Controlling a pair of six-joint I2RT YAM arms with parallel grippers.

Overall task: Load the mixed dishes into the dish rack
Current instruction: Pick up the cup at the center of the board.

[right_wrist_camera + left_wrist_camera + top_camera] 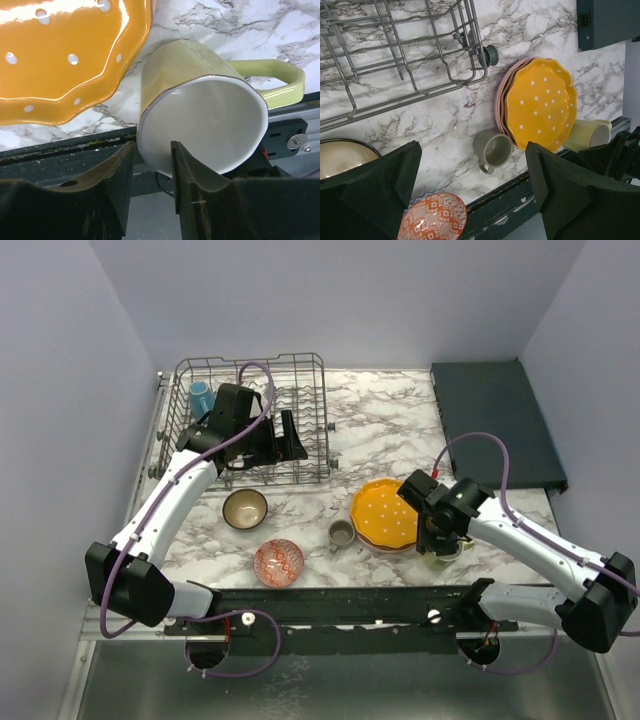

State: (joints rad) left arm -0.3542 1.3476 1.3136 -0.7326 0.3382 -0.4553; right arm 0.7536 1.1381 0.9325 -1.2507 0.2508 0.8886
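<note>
Two fingers of the right gripper [150, 160] are set astride the rim of the yellow-green mug [200, 115], standing upright beside the orange plate [60, 55]; whether it is pinched cannot be told; the left gripper [472, 165] is held wide open, empty, above the dish rack [326, 420].

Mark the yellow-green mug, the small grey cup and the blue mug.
yellow-green mug [200, 130], right wrist view, white inside.
small grey cup [496, 148], left wrist view, its inside.
blue mug [201, 397], top external view, its body.

Upright — yellow-green mug [200, 90], beside orange dotted plate [385, 513]; blue mug [201, 397] inside grey dish rack [305, 380].
</note>
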